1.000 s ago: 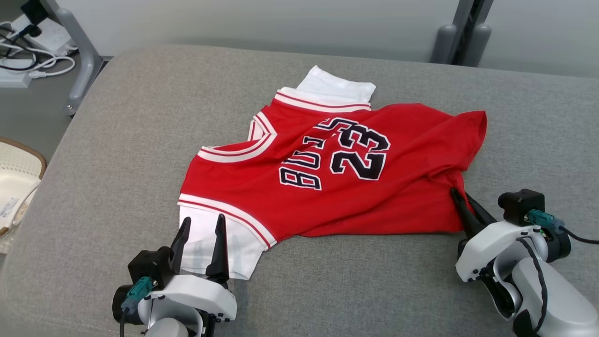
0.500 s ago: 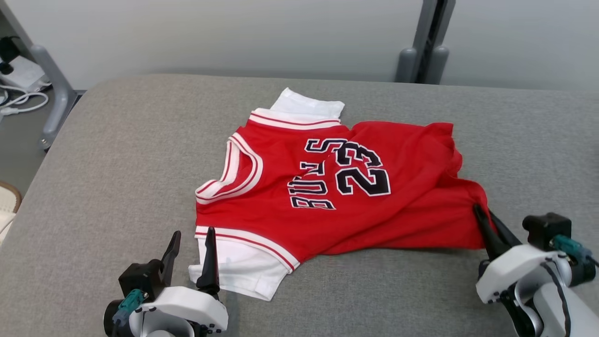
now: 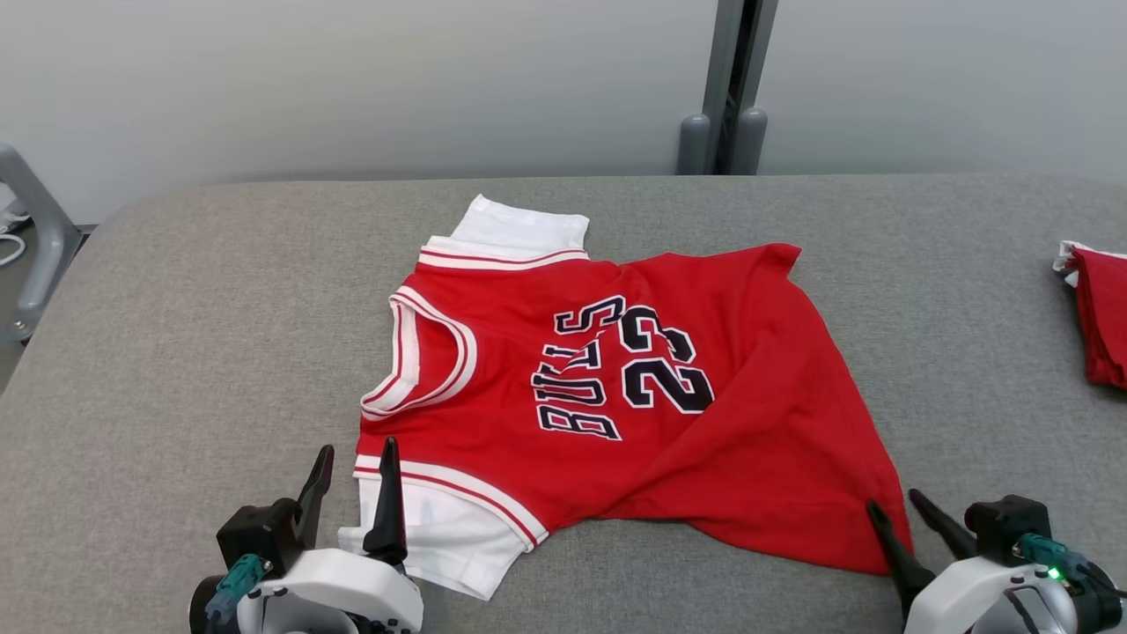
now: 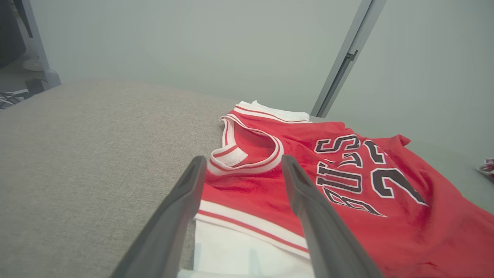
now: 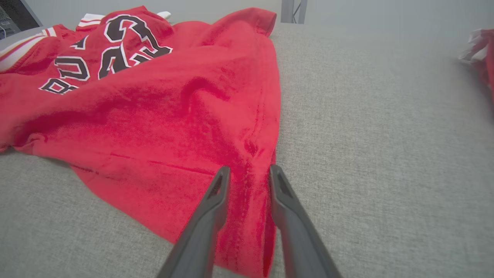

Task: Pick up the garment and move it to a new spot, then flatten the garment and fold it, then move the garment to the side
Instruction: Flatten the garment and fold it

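Note:
The garment (image 3: pixel 748 370) is a red jersey with dark lettering and white sleeves, lying spread on the grey padded table (image 3: pixel 220 308), neck to the left. My left gripper (image 3: pixel 357 447) stands open at the near white sleeve, one finger at either side of the sleeve's edge (image 4: pixel 243 159). My right gripper (image 3: pixel 892 502) is at the jersey's near right hem corner. Its fingers are parted a little, and the red hem (image 5: pixel 154 116) lies loose on the table between them (image 5: pixel 249 169).
A second red cloth (image 3: pixel 1101 317) lies at the table's right edge, also in the right wrist view (image 5: pixel 482 46). A grey post (image 3: pixel 726 88) rises behind the table and a grey frame leg (image 3: pixel 35 238) stands at the far left.
The head camera has shifted. My right gripper drew the hem corner out towards the near right, spreading the jersey, then parted its fingers and let go. The left gripper stayed open.

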Available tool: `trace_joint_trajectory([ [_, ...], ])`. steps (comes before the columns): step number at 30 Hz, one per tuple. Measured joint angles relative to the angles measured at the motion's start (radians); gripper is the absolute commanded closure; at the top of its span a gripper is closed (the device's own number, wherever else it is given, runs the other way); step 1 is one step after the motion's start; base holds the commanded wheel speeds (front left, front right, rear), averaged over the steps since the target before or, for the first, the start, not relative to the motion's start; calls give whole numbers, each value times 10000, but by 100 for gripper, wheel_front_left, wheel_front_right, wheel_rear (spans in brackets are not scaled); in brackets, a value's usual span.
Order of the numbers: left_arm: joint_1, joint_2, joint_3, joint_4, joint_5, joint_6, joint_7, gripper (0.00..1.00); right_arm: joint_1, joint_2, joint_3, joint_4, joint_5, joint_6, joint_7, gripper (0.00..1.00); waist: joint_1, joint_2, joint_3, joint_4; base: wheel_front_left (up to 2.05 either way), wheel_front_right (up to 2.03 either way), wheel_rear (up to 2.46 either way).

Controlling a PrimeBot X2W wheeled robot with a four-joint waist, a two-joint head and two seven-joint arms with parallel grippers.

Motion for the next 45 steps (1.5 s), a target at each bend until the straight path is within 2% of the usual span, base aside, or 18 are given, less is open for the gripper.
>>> trace_joint_trajectory([
  [8, 19, 2, 27, 27, 61, -31, 0, 0, 155, -73, -1045, -736, -198, 0, -38, 0, 0, 0, -18, -248, 0, 0, 0],
  [13, 19, 2, 21, 33, 73, -67, 0, 0, 30, 190, -1975, -1312, -378, 0, -267, 0, 0, 0, -10, -317, 0, 0, 0],
  [19, 16, 2, -54, 36, 115, -81, 0, 0, 169, 522, -2437, -1407, -700, 0, -332, 0, 0, 0, 60, -279, 0, 0, 0],
  [26, 9, 4, -50, 52, 159, -90, 0, 0, 395, 779, -2270, -1406, -677, 0, -322, 0, 1, 0, 181, -228, 0, 0, 0],
  [35, -69, 2, -42, 65, 226, -134, 0, 0, 557, 838, -1390, -1041, -144, 0, 82, 0, 0, 0, 372, -216, 0, 0, 0],
  [45, -158, 2, -54, 92, 230, -130, 0, 0, 461, 794, -966, -686, 395, 0, 221, 0, 0, 0, 486, -198, 0, 0, 0],
])
